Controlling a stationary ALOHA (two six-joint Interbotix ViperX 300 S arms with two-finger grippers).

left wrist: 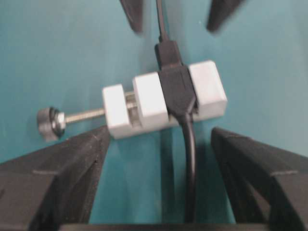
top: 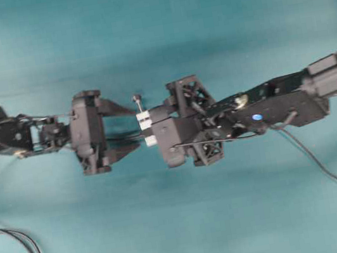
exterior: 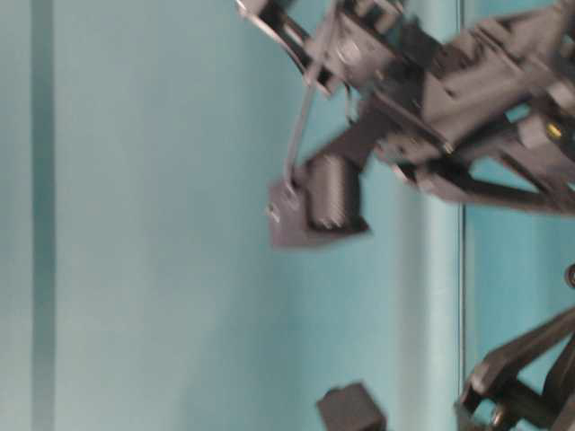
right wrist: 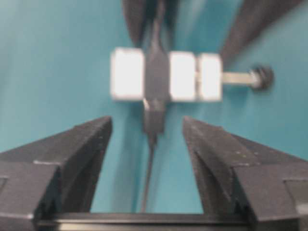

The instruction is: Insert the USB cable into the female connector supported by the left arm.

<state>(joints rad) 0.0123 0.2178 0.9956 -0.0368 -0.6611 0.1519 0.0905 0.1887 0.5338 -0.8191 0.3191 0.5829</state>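
Right gripper (right wrist: 147,144): fingers spread wide, one on each side of the USB cable's plug, touching neither the plug nor the block; holds nothing.
Left gripper (left wrist: 159,159): wedge fingers wide apart, flanking the white block; the left finger tip sits just under the block's lower left corner, contact cannot be told; the right finger is clear of it.
USB cable (right wrist: 154,120): slim black plug seated in the block's socket, its thin grey lead running back between the right fingers.
Female connector (left wrist: 175,89): black socket body clamped in the white block (left wrist: 144,98), its thicker dark cable running back between the left fingers; the threaded screw with a black knob (left wrist: 48,124) sticks out sideways.
Place: near the middle of the teal surface (top: 153,26), between the two gripper noses.
Overhead view only: both arms meet nose to nose, left arm (top: 22,133) from the left edge, right arm (top: 280,105) from the right edge; a loop of dark cable (top: 27,248) lies at the lower left corner; a thin lead trails toward the right edge.
Wrist views only: the plug-to-socket joint, hidden overhead by the right gripper.
Table-level view: blurred; arm parts only, block and plug not made out.
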